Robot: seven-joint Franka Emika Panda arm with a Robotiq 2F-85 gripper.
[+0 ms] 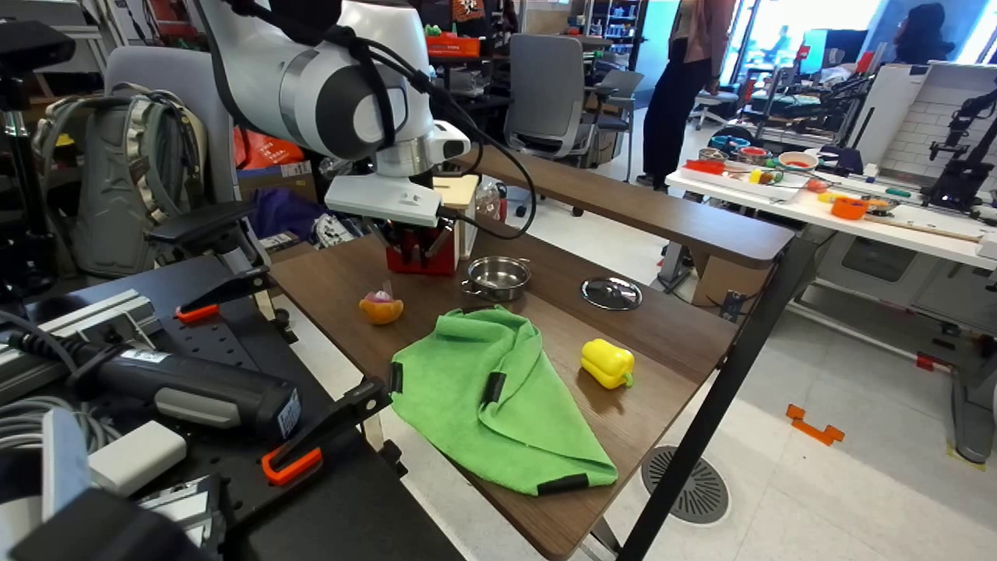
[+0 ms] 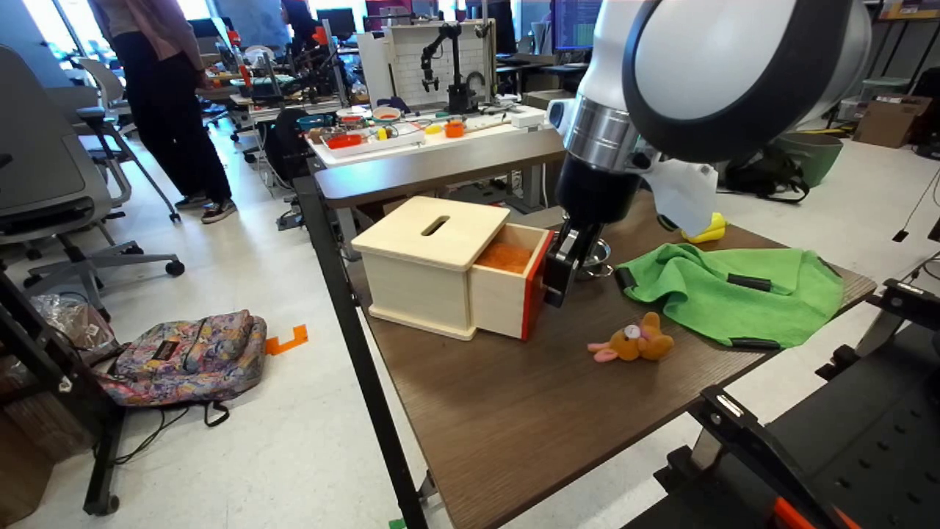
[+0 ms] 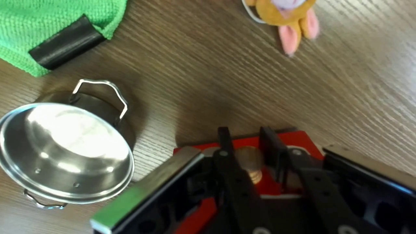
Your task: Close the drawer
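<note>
The pale wooden drawer [image 2: 499, 301] with a flat red front [image 2: 534, 305] is jutting partly open at the centre of the frame in an exterior view, showing orange inside. The brown wood-grain table [image 2: 529, 411] is stretching through that frame's lower middle. The white-and-grey robot arm [image 2: 705, 66] is hanging in from its upper right. A crumpled green cloth [image 1: 483, 428] with black strips is lying at the lower centre of the frame in an exterior view. The pale wooden box [image 2: 415, 290] with a slotted top is sitting left of centre in an exterior view, enclosing the drawer's rear. The black two-fingered gripper [image 3: 245, 139] is occupying the lower right of the wrist view, over the red front. A shiny round metal pot [image 3: 66, 152] with two handles is standing at that view's left, near the drawer. A round silver lid [image 1: 611, 294] is lying right of centre in an exterior view, apart from the pot. Below it, a glossy yellow bell pepper [image 1: 606, 363] is lying near the cloth. A small orange-and-pink plush toy [image 2: 631, 342] is lying at the drawer's lower right in an exterior view. The gripper's fingers are pinching a round wooden knob [image 3: 249, 159] on the red front.
</note>
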